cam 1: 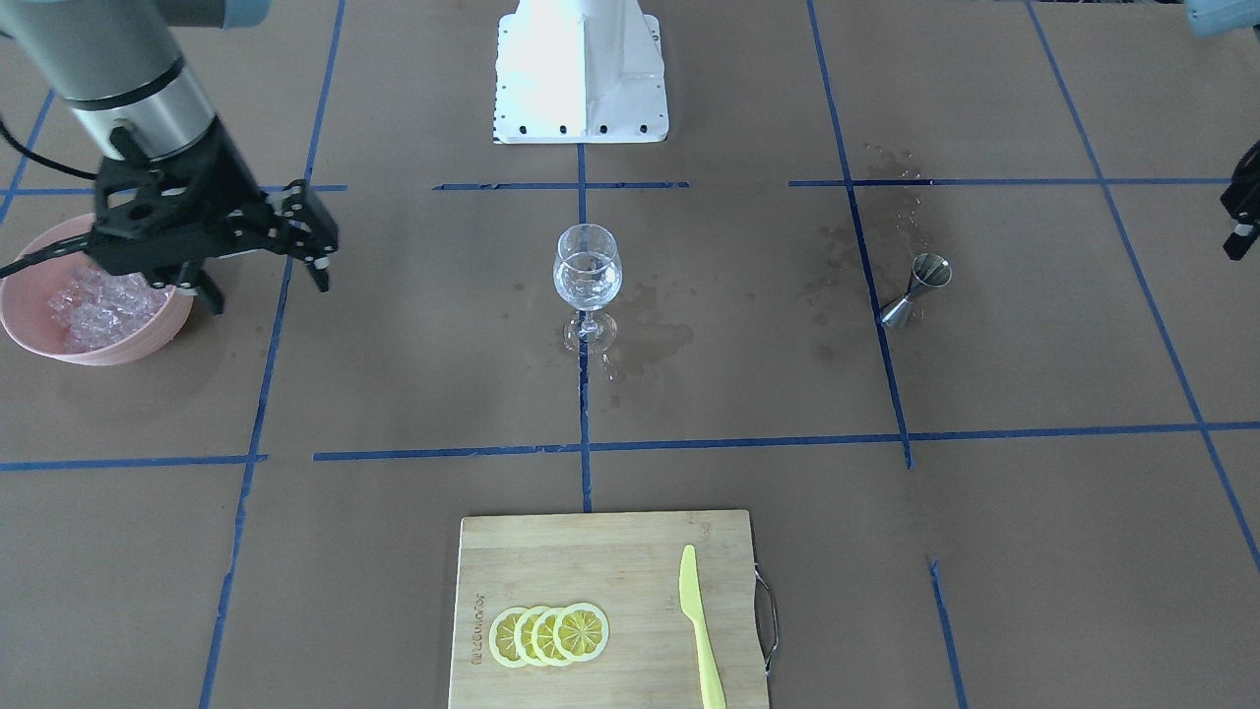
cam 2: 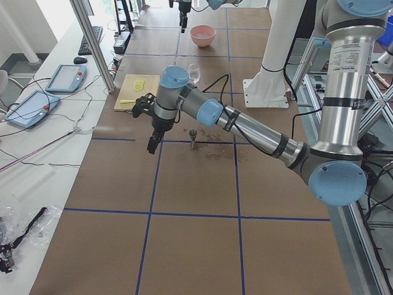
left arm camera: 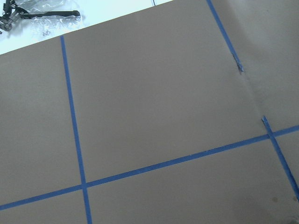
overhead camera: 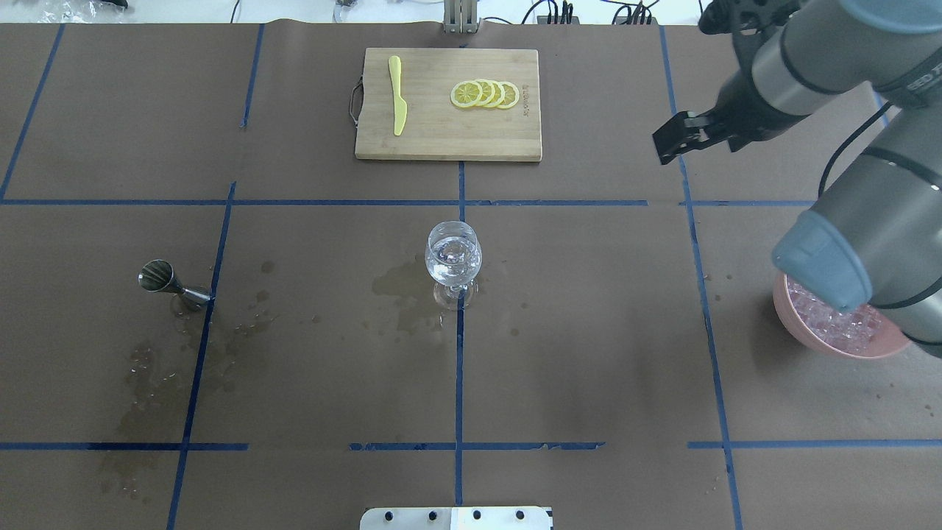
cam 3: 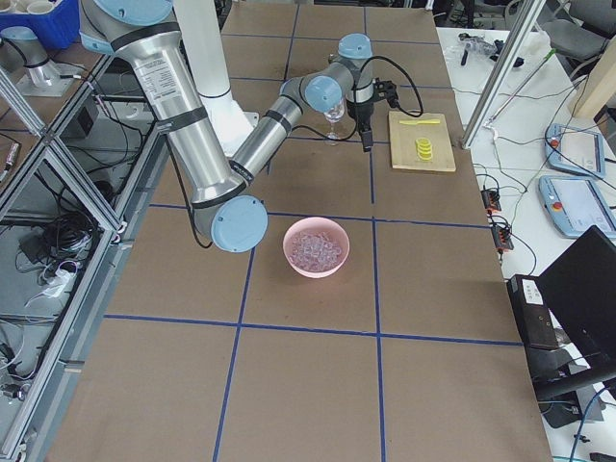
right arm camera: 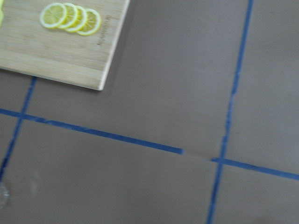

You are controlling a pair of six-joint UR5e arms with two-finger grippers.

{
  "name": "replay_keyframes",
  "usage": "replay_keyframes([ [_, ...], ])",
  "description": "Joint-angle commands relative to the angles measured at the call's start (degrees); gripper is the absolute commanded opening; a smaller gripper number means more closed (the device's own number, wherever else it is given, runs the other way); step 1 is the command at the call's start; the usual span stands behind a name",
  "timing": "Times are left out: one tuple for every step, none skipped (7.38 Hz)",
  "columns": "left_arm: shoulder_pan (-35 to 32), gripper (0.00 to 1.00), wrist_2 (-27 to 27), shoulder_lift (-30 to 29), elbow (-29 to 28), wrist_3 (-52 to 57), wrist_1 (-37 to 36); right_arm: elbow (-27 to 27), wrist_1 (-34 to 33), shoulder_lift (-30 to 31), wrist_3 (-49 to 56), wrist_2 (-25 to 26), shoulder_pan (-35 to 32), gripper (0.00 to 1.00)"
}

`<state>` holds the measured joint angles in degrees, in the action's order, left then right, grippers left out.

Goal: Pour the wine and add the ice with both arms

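Sides as in the overhead view. Board point(overhead camera: 449, 143) sits far centre, with overlapping lemon slices point(overhead camera: 486, 94) on its right part and a yellow knife point(overhead camera: 397, 104) on its left part. Steel jigger point(overhead camera: 171, 283) stands upright on the left, by a tape line. Wet stains point(overhead camera: 401, 291) lie around it and beside the glass foot. White pedestal point(overhead camera: 456, 518) near centre. Pink bowl point(overhead camera: 798, 320) on the right, part hidden by the right arm point(overhead camera: 868, 221) elbow.

Glass point(overhead camera: 453, 258) stands upright at the centre of the table point(overhead camera: 589, 331), on a tape line, well apart from bowl, jigger and board. Wine point(cam 1: 588, 281) is in the glass, clear and water-like. Cannot tell if any cubes are in it. Ice point(cam 1: 96, 307) is a heap of clear whitish cubes in the bowl.

Right gripper point(cam 1: 269, 295) is raised over the table, just beside the bowl on its centre side in the front view, fingers wide apart. Left gripper point(cam 2: 151, 145) hangs above the table near the jigger, on its far side. Only an edge of it shows in the front view, but it is wide open
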<state>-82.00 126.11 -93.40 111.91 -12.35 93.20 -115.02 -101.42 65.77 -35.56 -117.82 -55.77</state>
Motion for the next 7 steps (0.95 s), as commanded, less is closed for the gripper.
replay_keyframes([
  [-8.5, 1.00, 10.5, -1.3, -10.6, 9.5, -0.6, 1.1, -8.9, 4.5, 18.7, -0.7, -8.0, 1.00],
  [-10.0, 1.00, 10.7, -0.9, -13.8, 15.3, -0.7, 1.1, -8.3, 8.8, 21.8, -2.9, -10.9, 1.00],
  [-11.1, 1.00, 10.7, -0.1, -14.7, 17.8, -0.7, 1.1, -8.3, 11.6, 23.9, -4.6, -13.8, 1.00],
  [-11.8, 1.00, 10.7, 1.9, -14.6, 18.6, -0.6, 1.9, -8.3, 14.4, 30.0, -6.4, -17.3, 1.00],
  [-11.7, 1.00, 10.3, 2.3, -14.8, 18.6, -0.8, 3.4, -8.2, 16.7, 36.6, -8.8, -21.5, 1.00],
  [-11.6, 1.00, 10.1, 2.3, -15.8, 18.5, -0.8, 4.0, -8.2, 20.0, 41.7, -12.1, -25.7, 1.00],
  [-11.6, 1.00, 10.1, 2.3, -16.4, 18.6, -0.8, 5.0, -8.2, 22.0, 46.4, -14.1, -29.7, 1.00],
])
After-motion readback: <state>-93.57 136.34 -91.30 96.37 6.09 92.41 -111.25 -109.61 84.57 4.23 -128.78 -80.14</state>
